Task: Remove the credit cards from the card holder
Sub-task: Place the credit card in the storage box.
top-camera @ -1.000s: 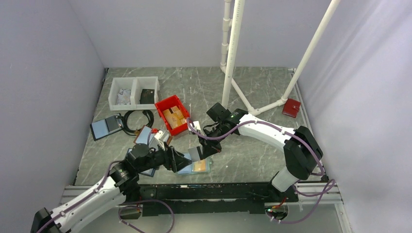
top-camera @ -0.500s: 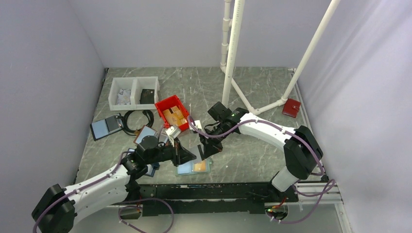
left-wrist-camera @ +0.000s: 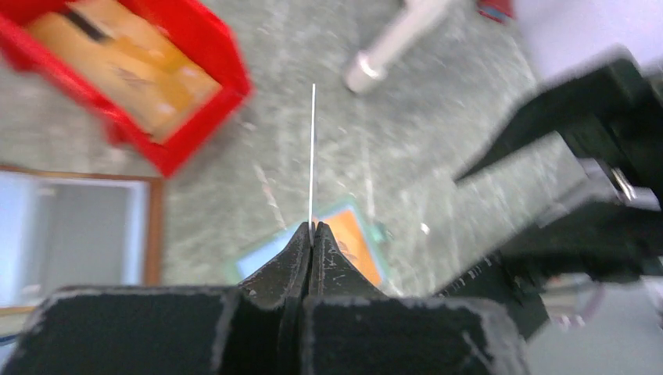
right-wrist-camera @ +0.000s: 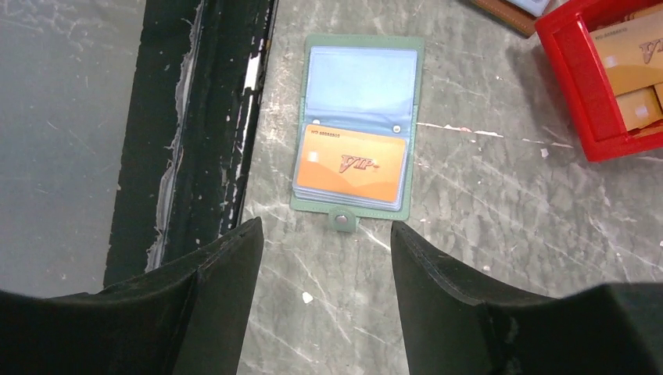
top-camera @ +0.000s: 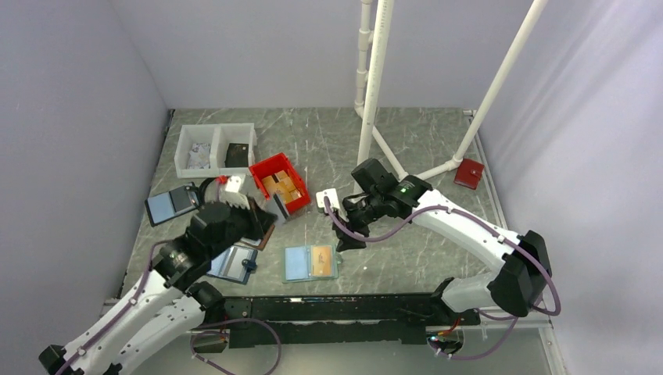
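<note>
The card holder (top-camera: 299, 263) lies open and flat near the table's front edge, with a teal rim and pale blue pockets. An orange credit card (right-wrist-camera: 350, 164) sits in the panel beside its snap tab. My left gripper (left-wrist-camera: 311, 230) is raised to the holder's left, near the red bin. It is shut on a thin pale credit card (left-wrist-camera: 313, 156) that shows edge-on and sticks straight out from the fingertips. My right gripper (right-wrist-camera: 324, 226) hangs open just right of the card holder (right-wrist-camera: 360, 78), facing the tab, with nothing between its fingers.
A red bin (top-camera: 277, 184) of tan cards stands behind the holder, with a white two-part tray (top-camera: 216, 147) further back. Other folders lie at the left (top-camera: 170, 205) and under my left arm (top-camera: 232, 263). White pipes (top-camera: 375, 94) rise at the back. A black rail (top-camera: 336, 308) lines the front edge.
My left gripper shut on a card at the holder, then lifted back and left with it. My right gripper opened and drew away to the right; the holder now lies flat.
</note>
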`<action>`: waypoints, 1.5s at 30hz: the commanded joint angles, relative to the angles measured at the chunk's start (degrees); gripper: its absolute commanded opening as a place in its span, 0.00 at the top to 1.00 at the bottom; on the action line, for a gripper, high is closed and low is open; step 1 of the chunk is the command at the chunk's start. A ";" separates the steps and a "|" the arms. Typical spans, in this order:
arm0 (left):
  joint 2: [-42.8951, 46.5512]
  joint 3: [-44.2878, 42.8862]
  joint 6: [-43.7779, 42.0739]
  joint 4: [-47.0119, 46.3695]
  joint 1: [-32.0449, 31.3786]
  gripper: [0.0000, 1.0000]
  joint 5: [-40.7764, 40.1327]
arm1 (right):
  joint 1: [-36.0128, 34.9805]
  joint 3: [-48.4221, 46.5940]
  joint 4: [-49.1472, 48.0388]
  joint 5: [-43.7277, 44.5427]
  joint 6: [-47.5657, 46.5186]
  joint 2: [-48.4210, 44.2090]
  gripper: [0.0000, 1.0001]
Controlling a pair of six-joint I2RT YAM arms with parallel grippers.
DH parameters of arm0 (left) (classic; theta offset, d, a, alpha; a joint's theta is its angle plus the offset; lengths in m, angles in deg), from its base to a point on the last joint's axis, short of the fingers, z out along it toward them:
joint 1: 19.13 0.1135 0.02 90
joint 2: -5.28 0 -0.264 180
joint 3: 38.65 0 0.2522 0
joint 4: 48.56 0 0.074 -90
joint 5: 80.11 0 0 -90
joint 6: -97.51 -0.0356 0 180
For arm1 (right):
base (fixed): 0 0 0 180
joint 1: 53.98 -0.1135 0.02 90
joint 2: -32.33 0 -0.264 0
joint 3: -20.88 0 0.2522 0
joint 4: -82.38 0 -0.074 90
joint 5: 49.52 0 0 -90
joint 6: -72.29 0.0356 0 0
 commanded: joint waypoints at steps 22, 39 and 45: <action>-65.33 -53.11 -35.90 4.79 58.52 1.00 14.19 | -6.00 -1.50 7.45 0.07 -10.13 1.87 0.37; -88.51 -74.04 -31.07 18.42 53.77 1.00 -7.07 | -8.38 -2.19 8.37 1.72 -10.76 6.12 0.38; -94.97 -79.95 -29.25 23.00 51.30 0.95 -15.30 | -8.38 -2.30 8.56 1.56 -10.92 6.79 0.39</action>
